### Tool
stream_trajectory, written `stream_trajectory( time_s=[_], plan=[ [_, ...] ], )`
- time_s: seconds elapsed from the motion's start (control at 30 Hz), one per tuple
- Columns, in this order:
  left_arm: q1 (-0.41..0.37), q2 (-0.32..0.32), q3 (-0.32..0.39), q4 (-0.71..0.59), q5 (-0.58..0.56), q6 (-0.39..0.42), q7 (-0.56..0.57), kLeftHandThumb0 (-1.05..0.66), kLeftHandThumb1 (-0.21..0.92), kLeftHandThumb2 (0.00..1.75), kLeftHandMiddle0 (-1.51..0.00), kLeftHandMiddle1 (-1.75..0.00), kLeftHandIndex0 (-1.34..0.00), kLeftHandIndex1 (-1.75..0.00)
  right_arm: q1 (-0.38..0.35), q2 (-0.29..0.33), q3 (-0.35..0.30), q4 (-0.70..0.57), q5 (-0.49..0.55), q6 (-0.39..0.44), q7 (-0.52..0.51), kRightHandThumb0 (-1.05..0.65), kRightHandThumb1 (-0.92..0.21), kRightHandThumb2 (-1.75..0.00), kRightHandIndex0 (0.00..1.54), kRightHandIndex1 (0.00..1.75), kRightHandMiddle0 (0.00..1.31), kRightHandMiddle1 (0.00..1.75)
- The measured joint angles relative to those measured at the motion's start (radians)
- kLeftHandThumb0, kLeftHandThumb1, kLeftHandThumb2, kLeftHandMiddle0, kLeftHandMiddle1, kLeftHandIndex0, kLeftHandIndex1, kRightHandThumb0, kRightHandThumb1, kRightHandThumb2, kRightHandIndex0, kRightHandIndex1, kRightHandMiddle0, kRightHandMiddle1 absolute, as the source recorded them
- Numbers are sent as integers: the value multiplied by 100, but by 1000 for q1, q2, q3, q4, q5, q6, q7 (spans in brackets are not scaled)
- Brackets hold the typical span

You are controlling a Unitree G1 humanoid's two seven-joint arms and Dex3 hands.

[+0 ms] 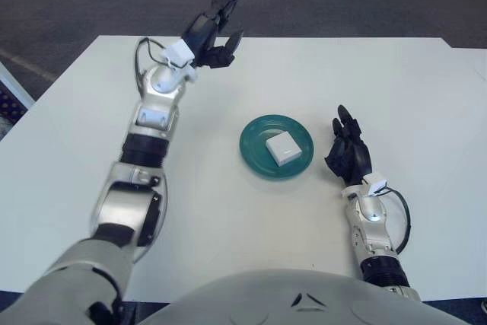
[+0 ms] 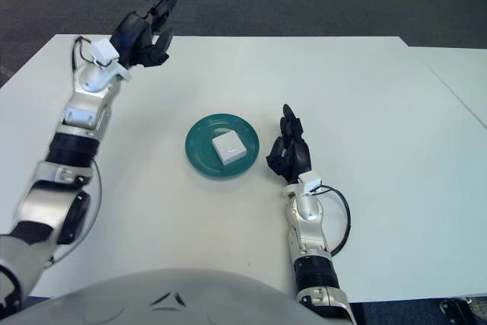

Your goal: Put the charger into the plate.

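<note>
A white square charger (image 1: 282, 148) lies flat in the middle of a round teal plate (image 1: 256, 133) at the centre of the white table. My left hand (image 1: 215, 22) is raised high over the table's far left part, well away from the plate, fingers spread and holding nothing. My right hand (image 1: 348, 148) shows just right of the plate, fingers extended upward, holding nothing.
The white table (image 1: 411, 97) stretches wide around the plate. Its far edge (image 1: 304, 36) meets a dark grey carpeted floor. A black cable loops at my right wrist (image 1: 399, 218).
</note>
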Motion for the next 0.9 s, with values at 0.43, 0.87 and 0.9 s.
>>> stream_trajectory(
  time_s=[0.43,0.87,0.9],
  plan=[
    [275,-166,111,-128,-145,76,119,-99,92,96,-1,0,0,-33,1,0,-1,-3,-1,3,-1,-87,-92,-102,7,1,0,21],
    [508,-206,100,-190,-79,119,211,-99,92,93,0,0,0,-21,11,0,-5,-13,-2,4,-4,-87,-92,-101,9,1,0,23],
    [519,-213,100,-197,-78,129,223,-99,92,93,0,0,0,-19,11,0,-5,-13,-3,3,-4,-87,-92,-101,9,1,0,23]
  ],
)
